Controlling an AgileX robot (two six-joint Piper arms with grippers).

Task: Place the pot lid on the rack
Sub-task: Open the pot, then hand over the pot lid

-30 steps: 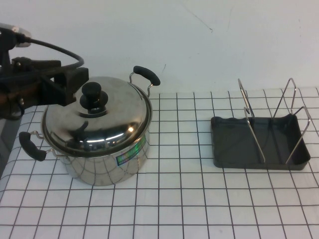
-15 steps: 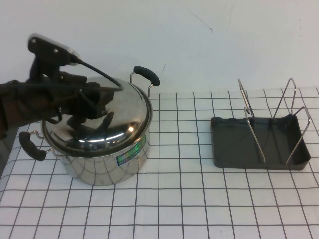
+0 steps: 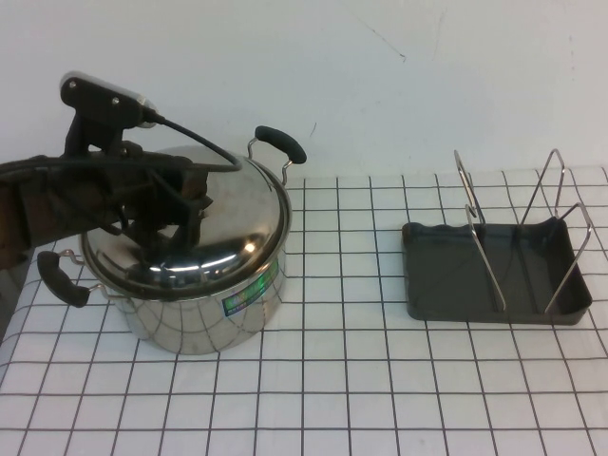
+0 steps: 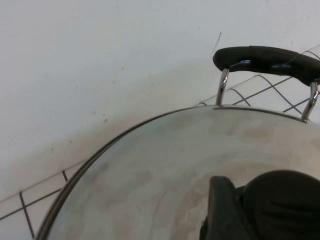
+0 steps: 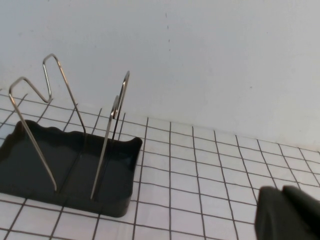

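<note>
The pot lid, polished steel, lies on the steel pot at the table's left. My left gripper reaches in from the left and sits over the lid's centre, covering the black knob in the high view. In the left wrist view one finger presses against the knob on the lid. The rack, a dark grey tray with silver wire loops, stands at the right and holds nothing. My right gripper is shut and empty beside the rack; it is out of the high view.
The pot has two black side handles, one at the back and one at the front left. A white wall stands close behind the gridded table. Open grid cloth lies between pot and rack.
My left arm swung in from the far left over the lid, then settled lower onto the knob. The lid, pot and rack have not moved.
</note>
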